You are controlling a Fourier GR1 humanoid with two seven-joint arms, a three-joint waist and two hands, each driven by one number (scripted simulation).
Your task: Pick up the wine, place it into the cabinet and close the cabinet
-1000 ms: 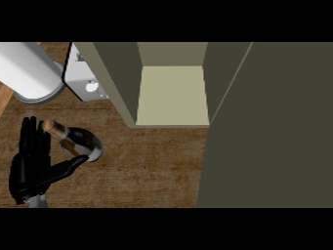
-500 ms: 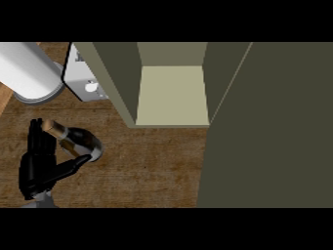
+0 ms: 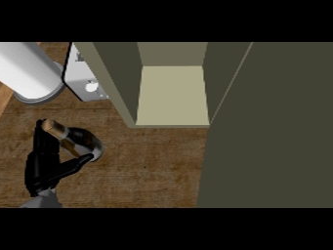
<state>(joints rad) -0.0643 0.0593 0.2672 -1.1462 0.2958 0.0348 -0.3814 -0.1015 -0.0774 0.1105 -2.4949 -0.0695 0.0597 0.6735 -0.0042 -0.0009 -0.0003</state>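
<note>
Wine bottle (image 3: 73,139), dark, cork-topped, standing on the counter (image 3: 147,166) left of the open cabinet (image 3: 173,97), left hand (image 3: 50,163) curled round its side; risk: bottle tipping on the lift or its top striking the cabinet's front edge on entry.

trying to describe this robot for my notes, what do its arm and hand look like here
Only one arm shows, coming in at the lower left. The left hand is glossy black, with slim jointed fingers and a thumb. Below it, a short stretch of plain grey forearm runs to the lower edge. No cables or markings are visible. The right hand is out of view.
</note>
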